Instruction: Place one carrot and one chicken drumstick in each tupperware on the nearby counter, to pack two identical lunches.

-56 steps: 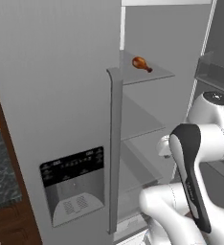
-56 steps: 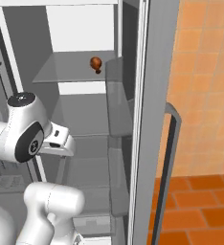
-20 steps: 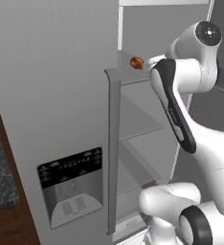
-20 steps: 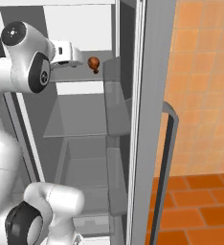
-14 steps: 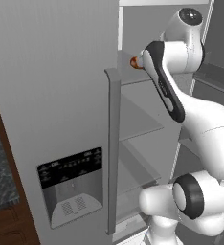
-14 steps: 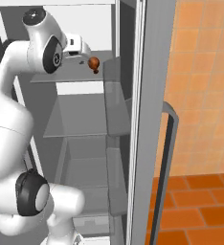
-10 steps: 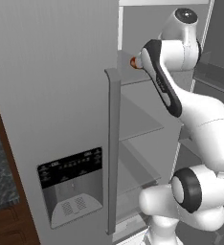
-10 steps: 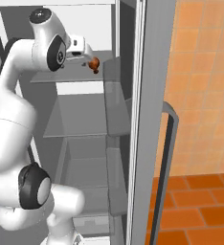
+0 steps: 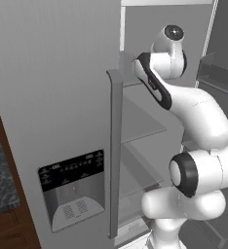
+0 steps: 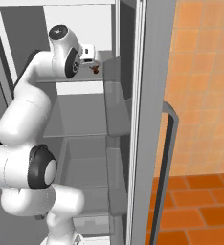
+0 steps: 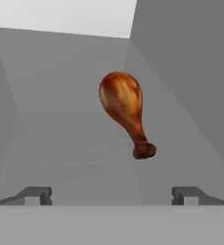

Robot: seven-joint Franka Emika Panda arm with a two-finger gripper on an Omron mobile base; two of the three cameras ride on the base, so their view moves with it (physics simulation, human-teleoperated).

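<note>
chicken drumstick: the chicken drumstick (image 11: 125, 111) lies on a grey shelf (image 11: 61, 143) high up inside the open fridge (image 10: 85, 28); the right base view shows only a brown speck of it just past the hand.
long axis: in the hand view it runs from the fat end, farther off and upper left, to the knobby bone end, nearer and lower right, slanted against the line joining the two tips.
arm: the white arm (image 9: 194, 107) reaches up to that shelf level.
gripper: the gripper (image 11: 111, 196) holds its fingers spread wide, with nothing between them.
drumstick to fingers: ahead of the tips, near the middle of the gap, apart from both.
next move, by my reading: push forward until the narrow shank sits between the fingers, then close.
</note>
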